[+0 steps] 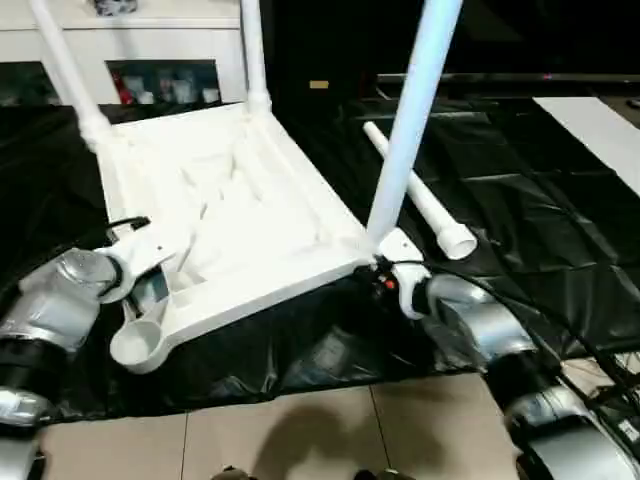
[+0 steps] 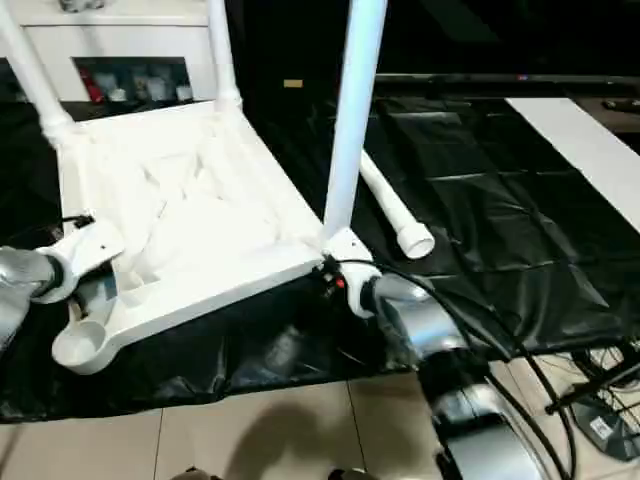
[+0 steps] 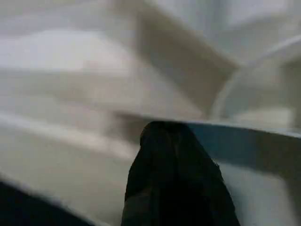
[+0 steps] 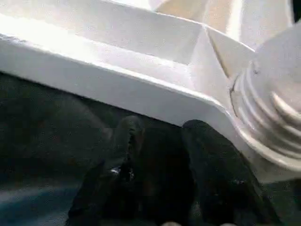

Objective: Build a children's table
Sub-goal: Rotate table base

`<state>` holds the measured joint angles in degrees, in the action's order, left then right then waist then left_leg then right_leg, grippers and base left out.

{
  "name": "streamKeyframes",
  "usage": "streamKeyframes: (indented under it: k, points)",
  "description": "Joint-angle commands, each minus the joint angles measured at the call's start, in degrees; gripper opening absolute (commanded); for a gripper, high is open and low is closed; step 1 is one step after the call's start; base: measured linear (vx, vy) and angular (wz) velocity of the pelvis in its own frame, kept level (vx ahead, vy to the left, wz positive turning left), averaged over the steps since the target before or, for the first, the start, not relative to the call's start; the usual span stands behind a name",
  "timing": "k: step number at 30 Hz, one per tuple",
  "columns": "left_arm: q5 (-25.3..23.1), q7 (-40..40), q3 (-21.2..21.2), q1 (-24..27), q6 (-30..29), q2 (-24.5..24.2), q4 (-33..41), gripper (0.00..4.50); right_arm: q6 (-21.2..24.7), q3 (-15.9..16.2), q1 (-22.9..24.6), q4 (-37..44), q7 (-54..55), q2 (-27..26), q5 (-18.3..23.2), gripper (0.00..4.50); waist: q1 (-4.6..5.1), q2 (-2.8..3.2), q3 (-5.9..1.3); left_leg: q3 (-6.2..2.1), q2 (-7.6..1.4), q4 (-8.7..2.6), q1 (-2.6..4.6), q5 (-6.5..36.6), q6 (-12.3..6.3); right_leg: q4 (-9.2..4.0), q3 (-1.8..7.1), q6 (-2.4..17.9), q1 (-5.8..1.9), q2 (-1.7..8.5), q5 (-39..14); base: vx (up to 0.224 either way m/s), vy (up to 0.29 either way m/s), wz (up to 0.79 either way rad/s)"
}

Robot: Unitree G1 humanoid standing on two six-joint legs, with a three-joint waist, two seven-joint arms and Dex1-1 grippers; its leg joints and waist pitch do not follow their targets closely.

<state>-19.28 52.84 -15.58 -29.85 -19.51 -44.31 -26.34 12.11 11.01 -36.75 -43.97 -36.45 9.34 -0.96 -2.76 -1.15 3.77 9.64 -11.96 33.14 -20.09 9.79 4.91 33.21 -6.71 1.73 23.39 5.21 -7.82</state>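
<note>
White plastic rectangular tabletop [image 1: 235, 215] lying underside up on black sheeting [image 1: 520, 200], three white tubular legs upright in corner sockets at 11 [image 1: 65, 70], 12 [image 1: 252, 50] and 4 o'clock [image 1: 415, 110]. Fourth white tubular leg [image 1: 420, 195] loose on sheeting at 3 o'clock, empty round socket [image 1: 140, 342] at 7 o'clock awaiting it; judged roughly three-quarters complete. Left gripper [image 1: 140, 262] closed together against tabletop rim near empty socket; right gripper [image 4: 162, 141] below corner at 4 o'clock, fingers slightly apart, nothing visibly clamped.

Smooth white plastic table [image 1: 250, 215] on glossy, crinkled black sheet [image 1: 520, 200].
</note>
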Motion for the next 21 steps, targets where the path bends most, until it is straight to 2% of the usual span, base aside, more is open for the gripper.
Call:
streamKeyframes:
  k: [1, 2, 3, 4, 7, 11, 12, 13, 14, 15, 17, 20, 21]
  points:
    - [1.2, 5.6, -1.9, 1.0, 0.3, -1.1, 1.3, 0.00, -2.7, -1.1, -2.6, -3.5, 3.1, 0.0, -1.3, 1.38, -0.27, 1.13, -4.02, -0.59, -1.25, -4.10, 0.61, 19.5, 1.57, -3.85, 3.31, 9.7, -2.68, 3.78, -23.2, 0.000, 0.000, 0.00]
    - [1.2, 5.6, -1.9, 1.0, 0.3, -1.1, 1.3, 0.00, -2.7, -1.1, -2.6, -3.5, 3.1, 0.0, -1.3, 1.27, -0.12, 1.15, -4.01, -0.57, -1.22, -4.07, 0.57, 19.5, 1.60, -3.77, 3.36, 10.0, -2.63, 3.77, -23.0, 0.000, 0.000, 0.00]
    - [4.0, 11.2, -2.3, 1.8, -0.2, -1.9, 5.3, 0.00, -4.0, -1.2, -4.9, -6.9, 5.1, -0.7, -1.7, 1.19, -0.23, 1.26, -4.06, -0.50, -1.27, -4.03, 0.68, 19.0, 1.67, -3.68, 3.42, 10.3, -2.63, 3.82, -22.3, 0.000, 0.000, 0.00]
    - [4.0, 11.2, -2.3, 1.8, -0.2, -1.9, 5.3, 0.00, -4.0, -1.2, -4.9, -6.9, 5.1, -0.7, -1.7, 1.07, -0.16, 1.33, -4.08, -0.52, -1.32, -4.06, 0.63, 18.9, 1.75, -3.54, 3.46, 10.7, -2.66, 3.83, -21.7, 0.000, 0.000, 0.00]
    - [8.2, 17.3, -3.0, 3.1, -2.8, -2.3, 11.9, 0.00, -5.9, -1.0, -7.5, -10.8, 6.5, -1.8, -2.2, 0.89, 0.08, 1.33, -4.21, -0.26, -1.44, -4.07, 0.50, 17.8, 2.07, -2.73, 3.56, 12.5, -2.79, 3.41, -17.2, 0.000, 0.000, 0.00]
    - [11.8, 20.0, -3.4, 3.9, -4.7, -0.5, 16.4, 0.00, -8.1, -1.0, -10.2, -14.7, 7.5, -3.3, -2.6, 0.60, 0.30, 1.08, -4.29, -0.16, -1.26, -3.92, 0.22, 15.9, 1.54, -2.45, 3.61, 13.0, -3.06, 3.41, -15.9, 0.000, 0.000, 0.00]
    - [13.1, 20.7, -3.5, 4.0, -6.0, 0.7, 18.4, 0.00, -9.1, -0.9, -11.5, -16.5, 7.8, -4.1, -2.7, 0.52, 0.43, 0.70, -4.31, -0.04, -1.15, -3.82, 0.00, 15.3, 1.24, -2.39, 3.66, 12.8, -3.19, 3.29, -16.1, 0.000, 0.000, 0.00]
    - [13.4, 21.0, -3.5, 3.9, -6.7, 1.3, 19.3, 0.00, -9.8, -0.7, -12.1, -17.6, 8.0, -4.4, -3.0, 0.44, 0.49, 0.72, -4.35, -0.06, -1.15, -3.80, -0.11, 14.9, 1.21, -2.25, 3.70, 12.8, -3.28, 3.40, -16.0, 0.000, 0.000, 0.00]
    - [13.5, 21.0, -3.5, 3.9, -7.1, 1.6, 19.8, 0.00, -10.1, -0.7, -12.5, -18.2, 8.0, -4.6, -3.1, 0.44, 0.60, 0.45, -4.35, -0.05, -1.19, -3.79, -0.13, 14.9, 1.14, -2.31, 3.70, 12.8, -3.22, 3.43, -16.3, 0.000, 0.000, 0.00]
    - [13.8, 20.9, -3.5, 3.8, -7.5, 2.4, 20.6, 0.00, -10.6, -0.6, -13.2, -19.3, 8.1, -5.2, -3.3, 0.17, 0.67, 0.42, -4.32, 0.03, -1.06, -3.60, -0.35, 14.3, 1.01, -2.29, 3.85, 12.3, -3.20, 3.45, -17.2, 0.000, 0.000, 0.00]
    - [13.9, 20.1, -3.3, 3.5, -7.2, 3.5, 20.7, 0.00, -11.3, -0.6, -13.8, -20.2, 8.0, -5.7, -3.5, 0.10, 0.83, 0.23, -4.13, 0.08, -1.02, -3.49, -0.27, 15.3, 0.80, -2.56, 3.84, 11.8, -2.96, 3.35, -19.4, 0.000, 0.000, 0.00]
    - [13.4, 17.7, -3.1, 1.9, -6.3, 6.1, 18.6, 0.00, -12.3, -0.7, -14.7, -21.8, 7.7, -6.9, -3.5, 0.04, 0.87, 0.29, -3.99, -0.04, -1.03, -3.51, -0.20, 16.4, 0.82, -2.81, 3.80, 10.8, -2.82, 3.28, -22.0, 0.000, 0.000, 0.00]
    - [13.4, 17.0, -3.2, 1.4, -6.3, 6.7, 17.9, 0.00, -12.7, -0.8, -15.0, -22.4, 7.5, -7.3, -3.4, 0.04, 0.81, 0.42, -4.05, 0.02, -1.00, -3.39, 0.12, 16.8, 0.90, -2.89, 3.83, 10.7, -2.56, 3.15, -22.0, 0.000, 0.000, 0.00]
